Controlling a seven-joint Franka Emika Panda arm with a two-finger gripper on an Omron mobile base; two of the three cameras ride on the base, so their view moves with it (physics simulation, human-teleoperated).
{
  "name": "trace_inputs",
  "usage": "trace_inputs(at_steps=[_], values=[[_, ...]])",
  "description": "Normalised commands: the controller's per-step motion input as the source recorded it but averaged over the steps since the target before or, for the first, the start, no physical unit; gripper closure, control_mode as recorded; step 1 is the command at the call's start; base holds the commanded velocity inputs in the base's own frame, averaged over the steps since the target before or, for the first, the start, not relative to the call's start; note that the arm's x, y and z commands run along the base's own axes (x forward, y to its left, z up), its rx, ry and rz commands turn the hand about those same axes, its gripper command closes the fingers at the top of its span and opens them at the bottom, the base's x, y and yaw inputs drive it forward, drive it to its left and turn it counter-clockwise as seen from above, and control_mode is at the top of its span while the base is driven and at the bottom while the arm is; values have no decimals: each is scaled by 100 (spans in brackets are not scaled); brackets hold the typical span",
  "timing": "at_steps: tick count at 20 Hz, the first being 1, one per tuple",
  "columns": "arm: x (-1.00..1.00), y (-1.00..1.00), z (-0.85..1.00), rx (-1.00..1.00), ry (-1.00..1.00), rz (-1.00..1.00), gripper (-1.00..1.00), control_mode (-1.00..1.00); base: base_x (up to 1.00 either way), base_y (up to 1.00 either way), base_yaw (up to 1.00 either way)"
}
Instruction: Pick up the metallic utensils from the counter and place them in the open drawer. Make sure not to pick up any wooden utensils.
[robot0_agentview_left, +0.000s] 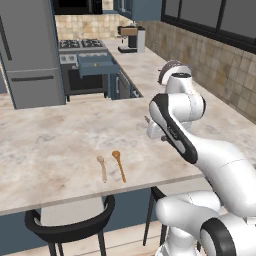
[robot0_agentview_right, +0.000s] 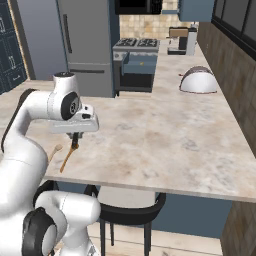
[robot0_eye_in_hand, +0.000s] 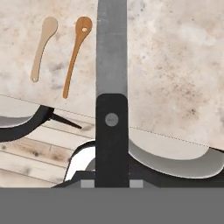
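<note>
Holding a knife (robot0_eye_in_hand: 112, 65) clamped in the gripper (robot0_agentview_right: 75, 136) above the counter (robot0_agentview_left: 50, 145).
Wooden spoons (robot0_agentview_left: 111, 165) lie untouched by the near edge, rightly left behind.

Grey fridge (robot0_agentview_left: 30, 55), stove (robot0_agentview_left: 80, 47), black stool (robot0_agentview_left: 70, 225).

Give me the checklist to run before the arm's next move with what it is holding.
1. Gripper shut on the black-handled utensil: ok.
2. Pale wooden spoon and orange-brown wooden spoon lie flat on the counter, clear of the fingers: ok.
3. Open drawer stands pulled out beside the stove: ok.
4. Utensil over the drawer: not ok; it hangs above the counter's near edge, far from the drawer.
5. Room inside the drawer: cannot tell.
</note>
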Motion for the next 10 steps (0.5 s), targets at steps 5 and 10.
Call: trace_inputs(at_steps=[5,10], values=[[-86,-12,59,1,0,-7,100,-100,0,0,0],[-49,-1,13,0,0,-4,100,-100,0,0,0]])
